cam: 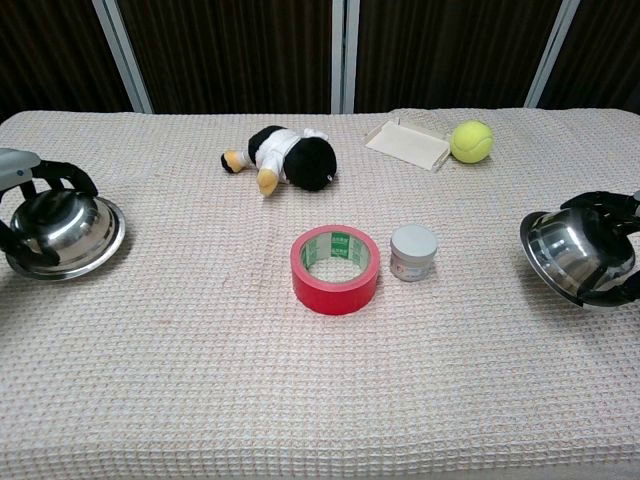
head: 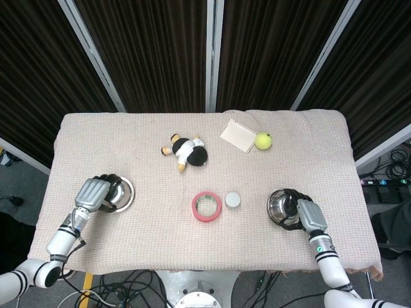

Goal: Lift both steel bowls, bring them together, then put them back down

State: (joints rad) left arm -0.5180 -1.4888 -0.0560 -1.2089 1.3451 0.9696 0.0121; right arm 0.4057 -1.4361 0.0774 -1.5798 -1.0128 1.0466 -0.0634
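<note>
The left steel bowl (head: 119, 192) (cam: 64, 231) sits low at the table's left side, nearly level on the cloth. My left hand (head: 94, 192) (cam: 22, 174) grips its rim, fingers (cam: 62, 174) curled over it. The right steel bowl (head: 281, 205) (cam: 574, 256) is at the right side, tilted with its opening toward the middle. My right hand (head: 309, 215) (cam: 618, 212) holds it from the outer side. Whether the right bowl touches the cloth I cannot tell.
A red tape roll (head: 207, 206) (cam: 335, 268) and a small grey tin (head: 232, 200) (cam: 413, 252) stand between the bowls. Further back lie a plush toy (head: 186, 149) (cam: 285, 155), a white card (head: 236, 135) (cam: 407, 144) and a tennis ball (head: 262, 140) (cam: 471, 141).
</note>
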